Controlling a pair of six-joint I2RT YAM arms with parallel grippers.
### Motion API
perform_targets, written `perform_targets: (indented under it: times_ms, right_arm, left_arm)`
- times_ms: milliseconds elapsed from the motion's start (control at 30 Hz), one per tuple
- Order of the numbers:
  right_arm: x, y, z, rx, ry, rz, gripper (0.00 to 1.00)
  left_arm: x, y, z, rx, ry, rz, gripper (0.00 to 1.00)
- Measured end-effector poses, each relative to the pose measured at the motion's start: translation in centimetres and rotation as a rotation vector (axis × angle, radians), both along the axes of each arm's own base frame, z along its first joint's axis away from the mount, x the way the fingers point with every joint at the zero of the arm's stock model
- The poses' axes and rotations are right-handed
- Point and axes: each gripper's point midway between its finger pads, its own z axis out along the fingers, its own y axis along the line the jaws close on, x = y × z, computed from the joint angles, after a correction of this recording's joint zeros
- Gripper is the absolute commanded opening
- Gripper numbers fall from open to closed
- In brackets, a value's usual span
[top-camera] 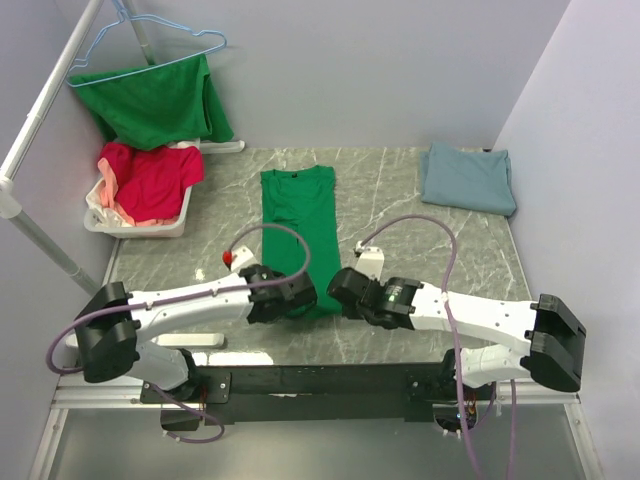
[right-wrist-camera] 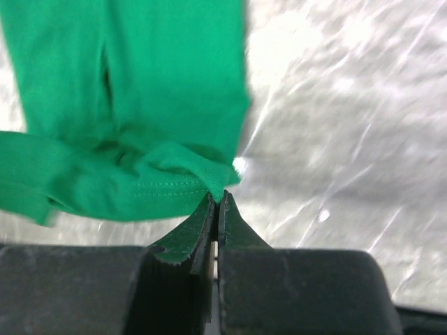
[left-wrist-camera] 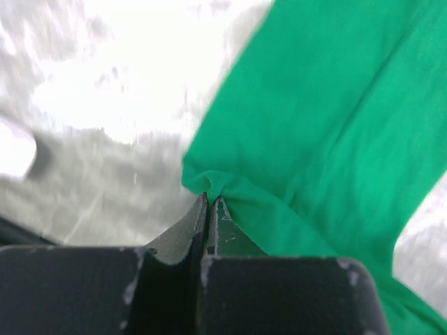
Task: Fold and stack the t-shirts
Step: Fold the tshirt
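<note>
A bright green t-shirt (top-camera: 300,215), folded into a long narrow strip, lies in the middle of the table with its collar at the far end. My left gripper (top-camera: 300,298) is shut on the near left corner of its hem (left-wrist-camera: 209,185). My right gripper (top-camera: 338,292) is shut on the near right corner of the hem (right-wrist-camera: 220,183). The hem is bunched and lifted a little between the two grippers. A folded blue-grey t-shirt (top-camera: 468,178) lies at the far right of the table.
A white basket (top-camera: 105,222) at the far left holds red and pink t-shirts (top-camera: 150,180). Another green t-shirt (top-camera: 155,105) hangs on a blue hanger (top-camera: 150,45) from a white rail above it. The table top is grey marble (top-camera: 400,215).
</note>
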Motion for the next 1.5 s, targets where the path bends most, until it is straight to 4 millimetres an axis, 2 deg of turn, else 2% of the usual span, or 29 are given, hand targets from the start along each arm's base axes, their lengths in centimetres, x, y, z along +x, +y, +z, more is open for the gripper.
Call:
perform_targets:
  times_ms: [133, 300, 533, 633, 867, 1033, 1133, 1200, 1233, 1267, 1333, 1367, 1433, 1500]
  right_arm:
    - [2.9, -0.9, 0.3, -0.005, -0.036, -0.036, 0.0]
    - [6.6, -1.0, 0.5, 0.003, -0.08, -0.054, 0.0]
    - [11.8, 0.5, 0.2, -0.039, -0.114, -0.039, 0.0]
    - [14.0, 1.1, -0.1, -0.051, -0.114, -0.035, 0.0]
    - [17.7, 1.7, -0.8, -0.063, -0.105, -0.044, 0.0]
    - [19.3, 1.7, -1.6, -0.062, -0.092, -0.052, 0.0]
    - [20.5, 1.4, -2.3, -0.06, -0.08, -0.063, 0.0]
    - [21.6, 1.1, -2.7, -0.055, -0.071, -0.074, 0.14]
    - [22.1, 0.9, -2.9, -0.05, -0.071, -0.078, 0.23]
    - [22.6, 0.8, -3.1, -0.047, -0.068, -0.079, 0.41]
    - [23.6, 0.4, -3.1, -0.042, -0.067, -0.089, 0.52]
    - [24.2, 0.2, -3.0, -0.043, -0.071, -0.088, 0.6]
    - [25.6, -0.4, -2.2, -0.036, -0.09, -0.101, 0.64]
    - [27.1, -1.0, -1.2, -0.028, -0.114, -0.115, 0.66]
  left_arm:
    - [3.3, 1.1, 0.7, 0.042, -0.043, 0.052, 0.01]
    - [7.5, 1.6, 1.0, 0.064, -0.075, 0.071, 0.01]
    - [14.0, 1.7, -0.3, 0.128, -0.07, 0.071, 0.01]
    - [16.0, 1.9, -0.9, 0.149, -0.064, 0.07, 0.01]
    - [19.7, 2.6, -2.2, 0.18, -0.042, 0.068, 0.01]
    - [21.7, 2.4, -2.8, 0.184, -0.037, 0.057, 0.01]
    - [22.8, 2.2, -3.0, 0.185, -0.033, 0.05, 0.05]
    - [23.7, 2.0, -3.2, 0.184, -0.034, 0.051, 0.12]
    - [24.0, 2.0, -3.3, 0.186, -0.032, 0.051, 0.19]
    - [24.5, 2.0, -3.2, 0.187, -0.033, 0.054, 0.23]
    - [25.4, 2.0, -3.1, 0.187, -0.04, 0.06, 0.35]
    - [25.8, 2.1, -3.0, 0.185, -0.045, 0.067, 0.38]
    - [26.6, 2.3, -2.6, 0.184, -0.059, 0.081, 0.47]
    - [27.2, 2.7, -1.8, 0.187, -0.077, 0.1, 0.51]
